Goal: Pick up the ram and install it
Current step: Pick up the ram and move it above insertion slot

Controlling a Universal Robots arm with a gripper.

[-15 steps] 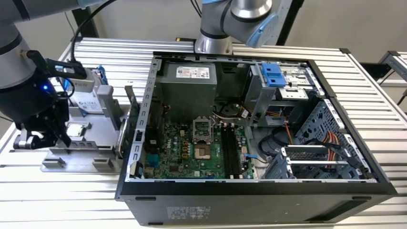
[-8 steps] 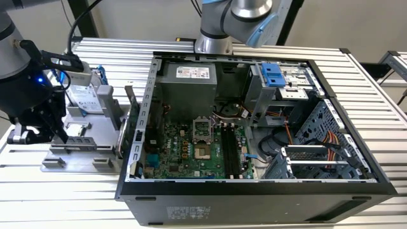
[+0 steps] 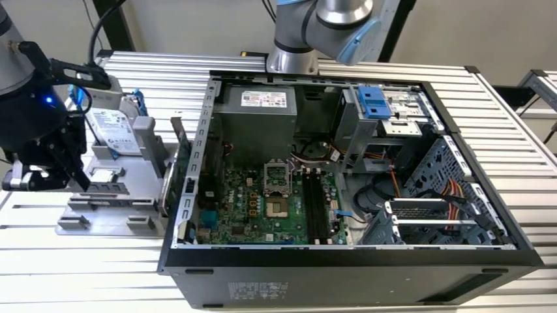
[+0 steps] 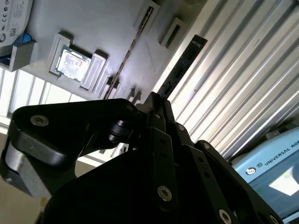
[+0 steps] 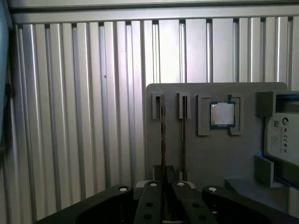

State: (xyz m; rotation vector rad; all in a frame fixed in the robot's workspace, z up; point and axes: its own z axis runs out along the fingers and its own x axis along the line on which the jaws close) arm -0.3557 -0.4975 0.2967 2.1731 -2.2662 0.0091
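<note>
Ribbed aluminium table (image 3: 513,104) runs under everything you see, and an open computer case (image 3: 348,267) lies on its side in the middle of it with the green motherboard (image 3: 261,208) facing up. Off the exterior view's left of the case sits a grey fixture tray (image 3: 104,225) with a hard drive (image 3: 113,130) propped at its far end. Your jaws hang over that tray on the black wrist, well apart from the case. In the second wrist view they are clenched around the middle of the ram (image 4: 181,67). It sticks straight out from the fingertips as a dark narrow strip, flat face to the camera, crossing the tray's edge and the table ribs behind it. Just beside it in that view, a second thin stick (image 4: 133,49) stands on edge in one of the tray's slots. In the first wrist view you look along the jaws at the tray's two narrow slots, which lie side by side, with a processor chip (image 5: 221,114) seated in a square pocket next to them. On the motherboard, the long black memory slots (image 3: 315,205) lie near the middle of the case, far from the ram. A silver-and-blue arm joint (image 3: 335,19) stands at the table's far edge behind the case.
</note>
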